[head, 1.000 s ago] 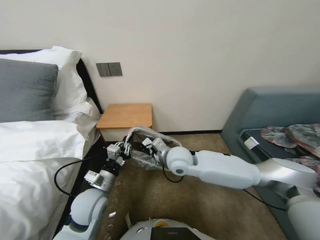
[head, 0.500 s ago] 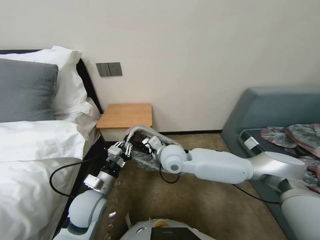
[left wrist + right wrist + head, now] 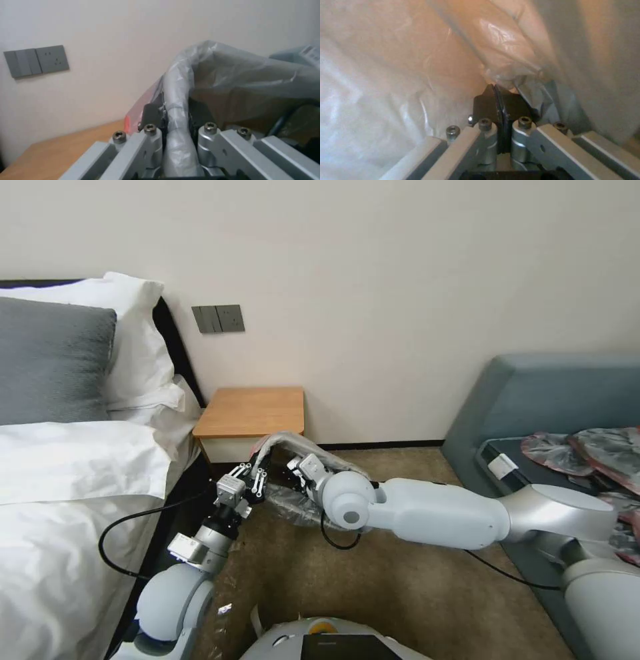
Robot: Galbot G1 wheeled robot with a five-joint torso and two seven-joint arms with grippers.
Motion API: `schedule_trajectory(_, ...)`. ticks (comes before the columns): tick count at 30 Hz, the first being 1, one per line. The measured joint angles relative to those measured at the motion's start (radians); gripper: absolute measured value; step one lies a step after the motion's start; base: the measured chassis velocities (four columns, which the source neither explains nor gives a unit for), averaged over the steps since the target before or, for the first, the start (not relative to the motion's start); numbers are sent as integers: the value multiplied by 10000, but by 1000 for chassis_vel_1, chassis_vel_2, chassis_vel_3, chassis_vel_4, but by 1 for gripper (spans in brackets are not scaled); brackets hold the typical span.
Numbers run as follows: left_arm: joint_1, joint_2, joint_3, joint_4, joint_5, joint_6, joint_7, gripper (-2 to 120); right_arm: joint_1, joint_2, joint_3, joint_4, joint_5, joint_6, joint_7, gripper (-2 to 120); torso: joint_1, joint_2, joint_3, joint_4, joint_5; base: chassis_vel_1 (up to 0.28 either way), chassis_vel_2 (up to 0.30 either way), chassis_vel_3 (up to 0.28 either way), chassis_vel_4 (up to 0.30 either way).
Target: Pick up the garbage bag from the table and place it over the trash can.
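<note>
Garbage bag (image 3: pixel 297 473) — translucent grey film with a pinkish-red edge, held in the air between both grippers, just in front of and slightly below the table's front edge.

Left gripper (image 3: pixel 257 473): jaws clamped on a rolled stretch of the bag's rim; in the left wrist view (image 3: pixel 176 140) the bunched plastic runs up between the dark pads, with the red edge beside them.

Right gripper (image 3: pixel 301 468): reaching in from the right, pads pressed together on a fold of film; the right wrist view (image 3: pixel 500 110) sits inside the bag, plastic on every side.

Bag mouth: stretched into an arch between the two grips, body hanging crumpled towards the carpet (image 3: pixel 400 593).

Table (image 3: pixel 250 410): orange-brown top bare; bag no longer resting on it.

Trash can: cannot be made out under the hanging film — its position cannot be stated.

Progress, as judged: pick-up done, bag opened between two holds. Remaining: lowering the mouth over the bin's rim, seating it all round, releasing.

Surroundings: bed (image 3: pixel 73 473) to the left, grey-blue sofa (image 3: pixel 533 400) to the right.
</note>
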Motion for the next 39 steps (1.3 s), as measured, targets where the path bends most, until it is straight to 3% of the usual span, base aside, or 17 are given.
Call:
schedule_trajectory(16, -266, -121, 61, 937, -297, 252, -404, 7, 144, -113, 213, 568, 368, 16, 21, 0, 0, 0, 0, 0, -1, 0, 0, 0, 0)
schedule_trajectory(24, -378, -221, 272, 1366, -938, 707, -1113, 7, -26, -74, 952, 849, 1295, 252, 165, 0, 0, 0, 0, 2, -1, 0, 0, 0, 0)
schedule_trajectory(33, -455, -211, 702, 1564, -2517, 1522, -2743, 7, -685, -543, 2055, 1711, 1710, 792, -46, 0, 0, 1, 0, 2, -1, 0, 0, 0, 0)
schedule_trajectory(37, -365, -253, 1134, 1767, -2947, 1780, -4101, 7, -1746, -1385, 2894, 2179, 492, 1180, -1069, 0, -1, 2, 1, 1, 0, 0, 0, 0, 0)
schedule_trajectory(39, -335, -276, 1225, 1764, -3110, 1882, -4415, 7, -2061, -1610, 3109, 2231, 60, 1267, -1401, 0, -1, 2, 0, 1, 0, 0, 0, 0, 0)
